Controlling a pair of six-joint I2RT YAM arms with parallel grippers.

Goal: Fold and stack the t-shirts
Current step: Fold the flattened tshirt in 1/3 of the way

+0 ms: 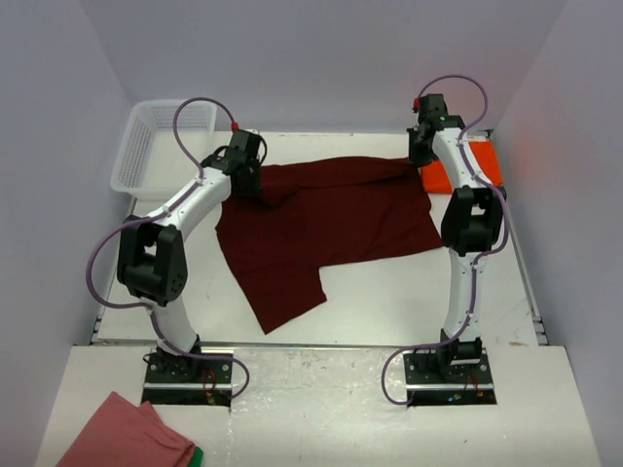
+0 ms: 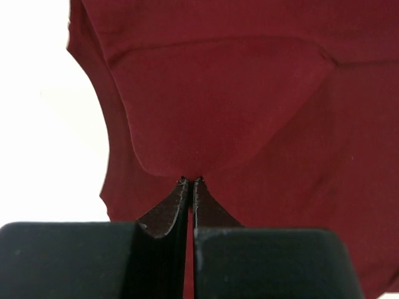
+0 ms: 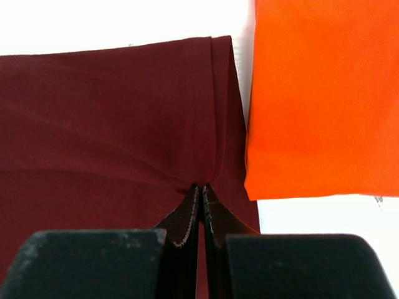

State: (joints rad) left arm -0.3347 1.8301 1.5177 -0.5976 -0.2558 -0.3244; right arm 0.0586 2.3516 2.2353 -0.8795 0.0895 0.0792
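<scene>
One maroon t-shirt (image 1: 331, 229) lies spread out and creased, left gripper (image 2: 190, 182) pinched closed on a fold at its far left edge, right gripper (image 3: 201, 187) clamped on its far right hem corner, folded orange t-shirt (image 3: 324, 99) lying flat just beside that same corner.
</scene>
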